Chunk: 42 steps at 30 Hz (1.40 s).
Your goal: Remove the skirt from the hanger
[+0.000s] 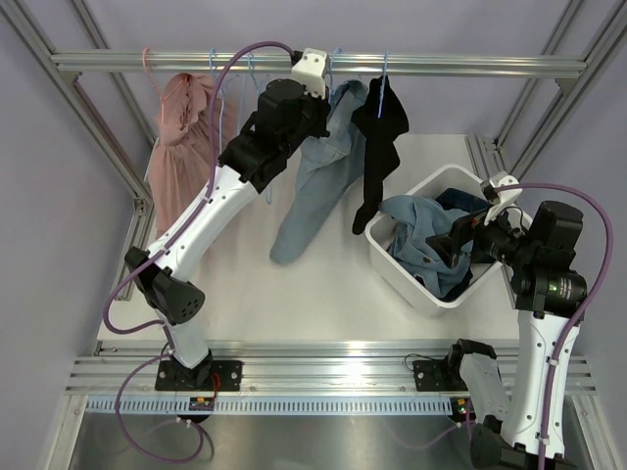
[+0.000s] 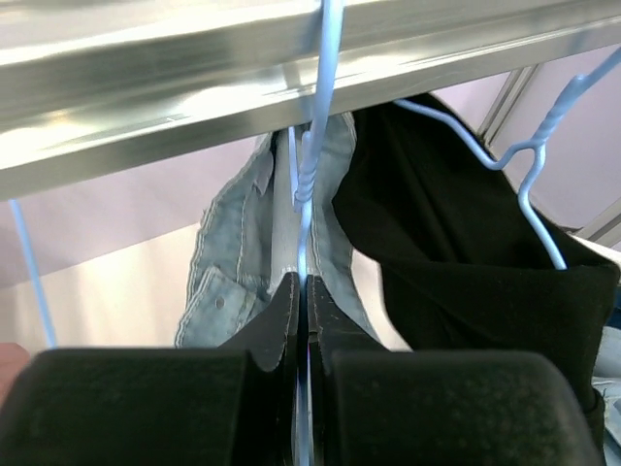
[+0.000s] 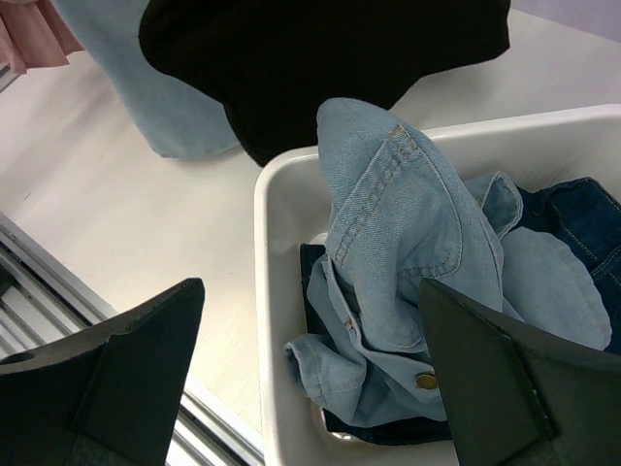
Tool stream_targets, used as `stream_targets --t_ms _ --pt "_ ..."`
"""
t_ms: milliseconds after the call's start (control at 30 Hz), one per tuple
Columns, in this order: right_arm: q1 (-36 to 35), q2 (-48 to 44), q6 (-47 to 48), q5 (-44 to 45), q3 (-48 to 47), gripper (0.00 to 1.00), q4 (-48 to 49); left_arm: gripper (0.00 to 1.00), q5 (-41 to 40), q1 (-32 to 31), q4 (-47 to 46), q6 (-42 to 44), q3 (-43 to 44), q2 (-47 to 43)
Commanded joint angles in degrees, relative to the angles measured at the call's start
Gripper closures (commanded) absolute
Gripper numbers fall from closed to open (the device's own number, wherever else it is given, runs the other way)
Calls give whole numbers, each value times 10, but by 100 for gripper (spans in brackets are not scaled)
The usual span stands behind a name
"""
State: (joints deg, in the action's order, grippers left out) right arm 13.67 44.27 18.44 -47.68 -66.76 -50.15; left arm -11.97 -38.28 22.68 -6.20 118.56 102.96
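- Only the top view shows the whole layout. A metal rail [image 1: 441,67] runs across the back. From it hang, left to right, a pink garment [image 1: 181,137], the pale denim skirt [image 1: 313,186] and a black garment [image 1: 380,122]. A white bin [image 1: 392,266] stands on the table [image 1: 294,294] to the right.
- The skirt hangs from the rail on a light blue wire hanger [image 2: 312,165], and its lower end reaches down toward the table. It looks like the skirt, though its cut is hard to make out from above.
- Only the left wrist view shows the grip. The left gripper [image 2: 304,296] has its fingers pressed together on the hanger's wire just below the twisted neck. The skirt's waistband is just behind, and the black garment hangs beside it on a second blue hanger [image 2: 534,165].
- From above, the left arm stretches up and forward from its base. Its wrist is raised to the rail, between the pink garment and the skirt.
- The right wrist view shows the bin's contents more clearly than the top view does. A crumpled light denim shirt [image 3: 408,223] with a snap button lies over darker denim [image 3: 572,214].
- The right gripper [image 3: 310,291] hovers above the bin's right side with its fingers spread wide, holding nothing. Its arm rises from the base and bends left toward the bin.
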Motion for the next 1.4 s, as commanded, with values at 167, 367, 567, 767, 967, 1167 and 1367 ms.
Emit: stream_targets --t_ms 167,367,567,767,967,1167,1367 --pt "3 0 -40 -35 -28 1 31 100 -2 -2 -90 22 0 -108" --pt "3 3 -38 -50 -31 1 29 100 3 -2 -105 22 -45 -145" --pt "3 9 -38 -73 -43 1 29 100 10 -2 -98 26 -56 -167" --pt "2 36 -52 -135 -79 0 34 100 39 -1 -71 19 -99 -209" --pt "-43 94 -84 -120 -149 1 43 100 63 -2 -86 16 -217 -299" --pt "-155 169 -82 -48 -217 1 49 100 105 -1 -76 2 -289 -362" --pt "-291 303 -67 37 -340 0 21 100 155 -1 -83 -23 -359 -436"
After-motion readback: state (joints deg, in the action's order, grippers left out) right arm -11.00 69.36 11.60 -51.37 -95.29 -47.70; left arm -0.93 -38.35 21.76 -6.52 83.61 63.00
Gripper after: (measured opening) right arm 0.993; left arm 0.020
